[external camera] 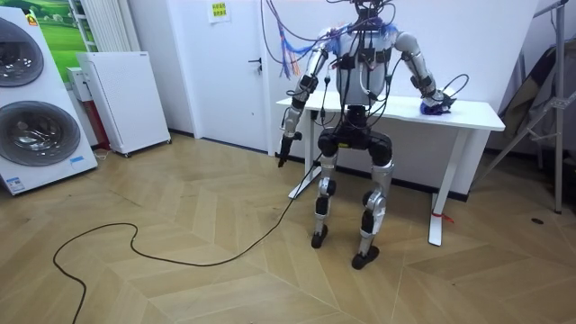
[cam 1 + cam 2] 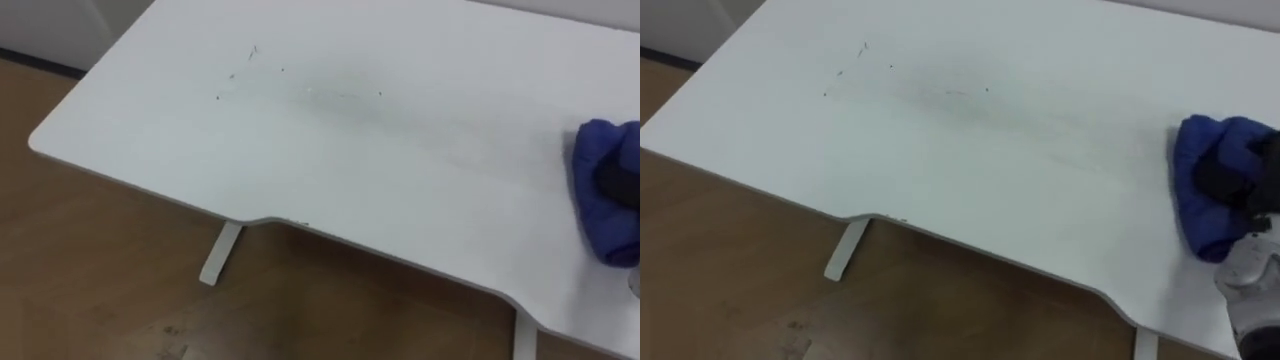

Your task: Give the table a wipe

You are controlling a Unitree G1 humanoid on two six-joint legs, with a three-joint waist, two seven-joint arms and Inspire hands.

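Right hand (image 2: 1245,175) clutched the blue cloth (image 2: 1200,190) at the table's (image 2: 970,170) right end, left hand (image 1: 288,139) hung idle, grip unreadable; specks (image 2: 864,46) lay far left, so the bunched cloth risked skipping them or slipping loose.

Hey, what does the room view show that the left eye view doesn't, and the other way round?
From the room view: the robot stands at the table's front edge, its left hand hanging beside the table, with stacked washing machines, a white cabinet and a door further along the wall. From the left eye view: small dark specks on the tabletop. Both share the white table, the blue cloth with the right hand curled into it, and the wooden floor.
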